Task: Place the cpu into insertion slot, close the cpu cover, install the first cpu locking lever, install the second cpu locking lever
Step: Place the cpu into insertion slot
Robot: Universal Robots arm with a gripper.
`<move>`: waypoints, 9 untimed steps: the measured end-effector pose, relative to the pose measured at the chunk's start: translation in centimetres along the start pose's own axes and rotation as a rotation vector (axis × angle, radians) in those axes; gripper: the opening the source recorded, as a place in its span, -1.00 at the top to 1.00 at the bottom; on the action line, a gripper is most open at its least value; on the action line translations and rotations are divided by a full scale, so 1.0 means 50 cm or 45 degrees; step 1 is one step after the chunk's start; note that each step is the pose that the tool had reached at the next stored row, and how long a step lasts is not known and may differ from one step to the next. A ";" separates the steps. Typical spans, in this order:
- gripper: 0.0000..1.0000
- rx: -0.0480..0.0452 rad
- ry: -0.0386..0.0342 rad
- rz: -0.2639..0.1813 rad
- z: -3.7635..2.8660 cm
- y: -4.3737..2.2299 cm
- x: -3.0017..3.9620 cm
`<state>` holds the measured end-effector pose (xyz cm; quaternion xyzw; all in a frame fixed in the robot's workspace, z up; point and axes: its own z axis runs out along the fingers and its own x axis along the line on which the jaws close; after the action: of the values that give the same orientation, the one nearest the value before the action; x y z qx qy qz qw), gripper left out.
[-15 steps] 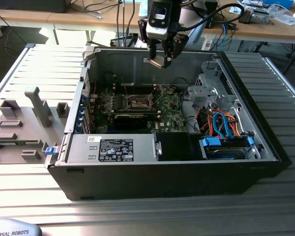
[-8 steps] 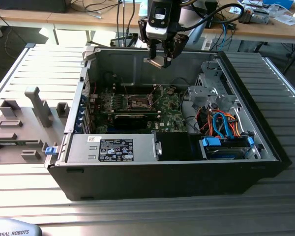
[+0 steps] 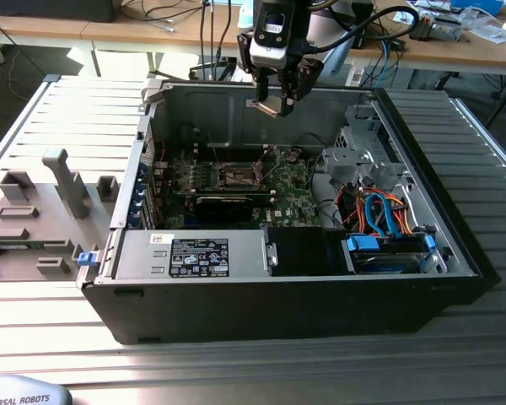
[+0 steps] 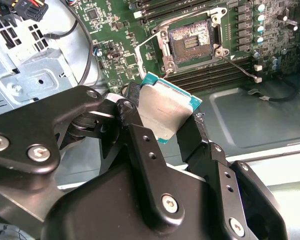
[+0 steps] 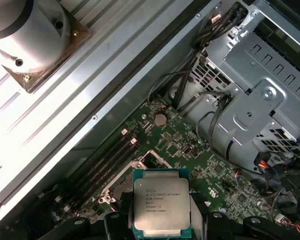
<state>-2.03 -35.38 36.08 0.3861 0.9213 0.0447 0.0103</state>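
Pincer (image 3: 274, 101) clenched on cpu (image 5: 160, 202), high over case (image 3: 278, 312); socket (image 4: 191, 42) open below, drive cage (image 3: 363, 156) and cables (image 3: 388, 215) beside it.

- exterior view: hard light lies in bands on the ribbed table (image 3: 51, 312), near white in places. inside of the computer case (image 3: 278, 312) sits in softer shade.
- second wrist view: even light, pale sheen on the cpu (image 4: 162, 112) top.
- first wrist view: arm flange (image 5: 20, 25) glares white. motherboard (image 5: 200, 155) dim.
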 end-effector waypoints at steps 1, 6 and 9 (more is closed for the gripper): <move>-0.08 0.000 0.0000 0.001 0.000 0.000 0.000; -0.08 0.000 -0.0006 0.006 0.000 0.000 0.000; -0.08 0.000 -0.0010 0.011 0.000 0.000 0.000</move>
<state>-2.03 -35.38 36.07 0.3901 0.9196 0.0446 0.0105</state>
